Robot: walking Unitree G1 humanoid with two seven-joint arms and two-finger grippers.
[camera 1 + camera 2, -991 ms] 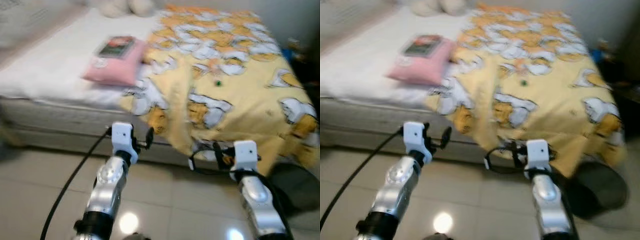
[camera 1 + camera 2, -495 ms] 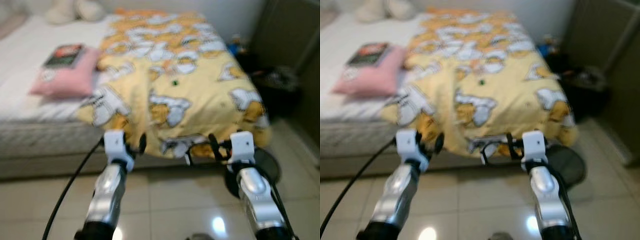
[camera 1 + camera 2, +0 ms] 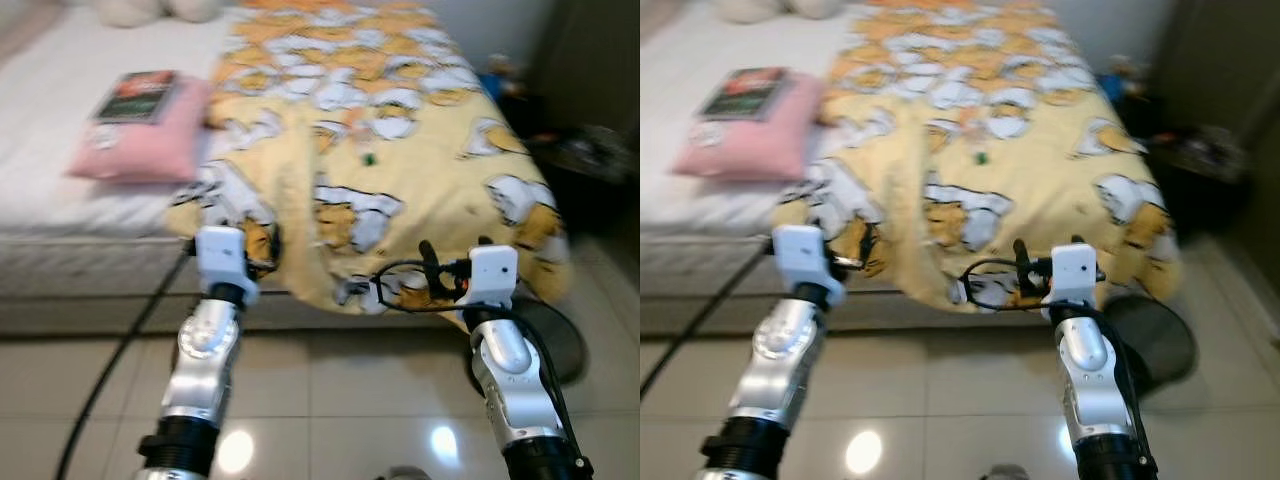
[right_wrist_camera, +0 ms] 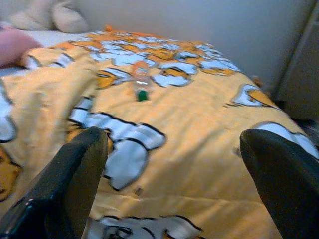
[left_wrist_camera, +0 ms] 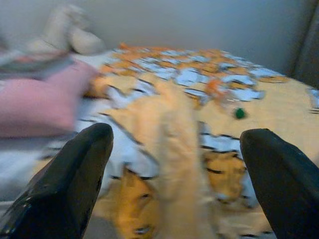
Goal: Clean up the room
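Observation:
A yellow cartoon-print blanket lies rumpled over the bed, its edge hanging toward the floor. A small clear bottle with a green cap lies on the blanket near its middle, also in the right wrist view. On the white sheet sits a pink pillow with a book on top. My left gripper is open, held in front of the blanket's hanging corner. My right gripper is open too, just before the blanket's lower edge. Both hold nothing.
Pale plush toys rest at the head of the bed. A dark round object sits on the tiled floor at the bed's right corner, with dark furniture beyond. A black cable trails from my left arm.
The whole picture has swung, so the camera moved, and the bed now looks slightly closer. Both arms have moved and risen a little, with their grippers open throughout.

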